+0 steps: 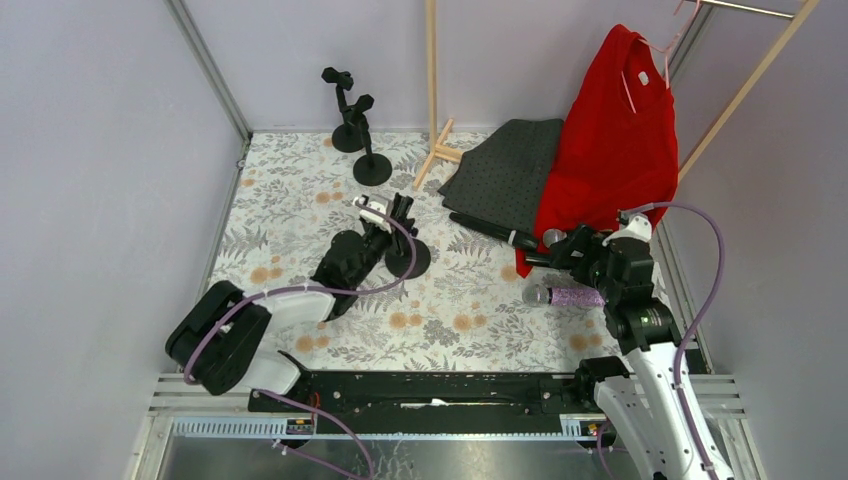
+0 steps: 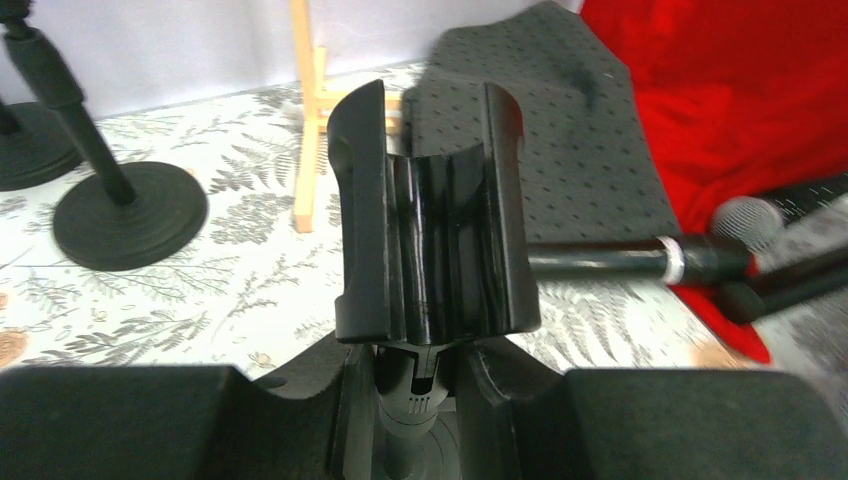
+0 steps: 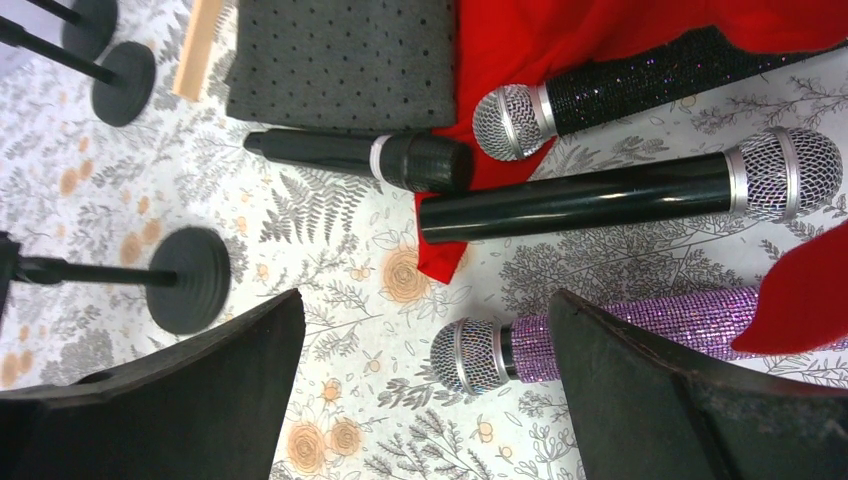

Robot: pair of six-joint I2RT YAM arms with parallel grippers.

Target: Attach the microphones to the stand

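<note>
Stand neck sits clamped in the left gripper, below its U-shaped clip. Right gripper hangs wide open over the purple microphone.

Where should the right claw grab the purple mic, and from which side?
Best take the purple mic on its glitter barrel just behind the mesh head, from straight above, right claw closing across it. It lies flat on the table, so only the top is open, and the red cloth overlaps the tail end.
</note>
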